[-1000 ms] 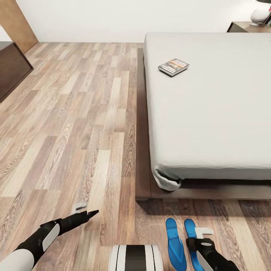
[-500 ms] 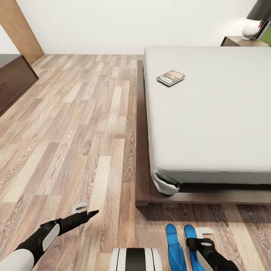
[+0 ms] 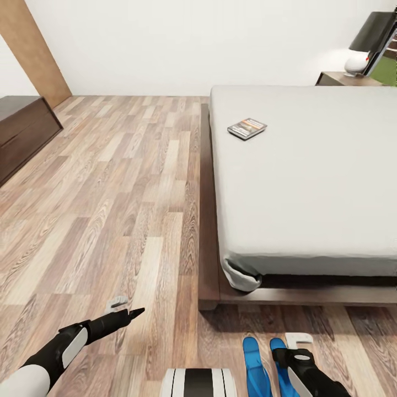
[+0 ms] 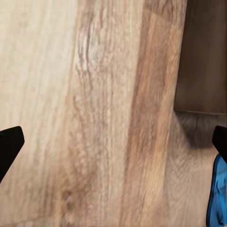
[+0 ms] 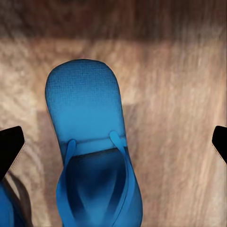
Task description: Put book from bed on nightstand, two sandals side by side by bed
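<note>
Book (image 3: 247,128) lies on the bed (image 3: 309,182), upper right; two sandals (image 3: 256,368) lower right beside it. Both grippers, left (image 3: 125,306) and right (image 3: 295,346), spread wide and empty.

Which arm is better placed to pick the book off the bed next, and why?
Probably the right. The book lies on the bed, ahead on the right pincer's side; the left pincer hangs over bare floor, farther from the mattress. Both are still far away.
</note>
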